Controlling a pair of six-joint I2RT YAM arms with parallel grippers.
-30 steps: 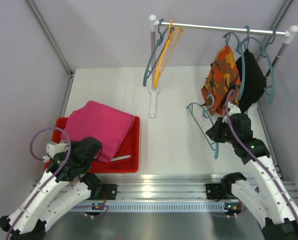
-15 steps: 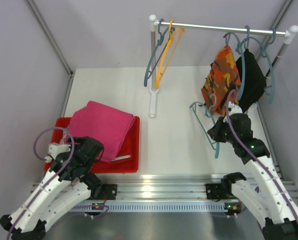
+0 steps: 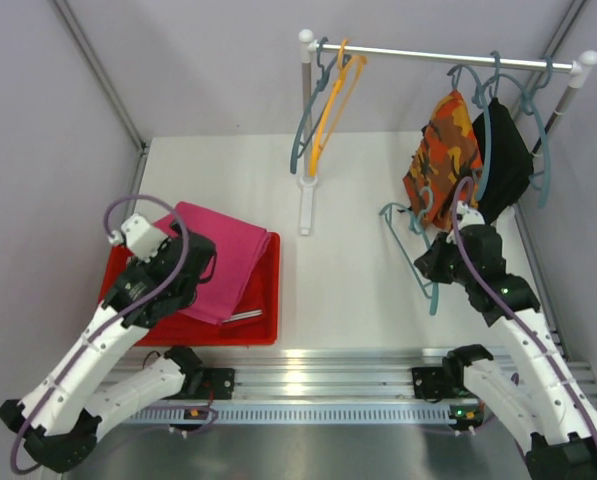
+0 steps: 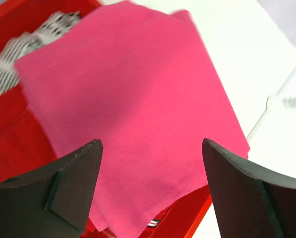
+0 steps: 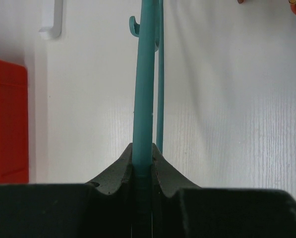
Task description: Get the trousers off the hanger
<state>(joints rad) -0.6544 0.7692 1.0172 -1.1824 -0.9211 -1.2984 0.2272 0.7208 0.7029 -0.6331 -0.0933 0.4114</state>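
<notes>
Cloth fills the left wrist view: the magenta pink soft cloth trousers point(image 4: 133, 114) lie folded across the shallow red plastic tray point(image 3: 265, 305) at the near left, on top of a black-and-white patterned garment point(image 4: 19, 74) that peeks out at one corner. The left gripper point(image 4: 150, 163) hangs above them with its jaws spread wide and nothing between them, probably because the tray is where freed garments are dropped. At the right, the right gripper point(image 5: 144, 158) is clamped tight on a thin teal plastic hanger point(image 5: 144, 89), which carries no cloth and hangs over the white table point(image 3: 348, 270). Just beyond it, the orange camouflage trousers point(image 3: 443, 160) and the plain black trousers point(image 3: 508, 165) hang from the metal rail point(image 3: 448, 55) at the far right, so the task looks unfinished.
</notes>
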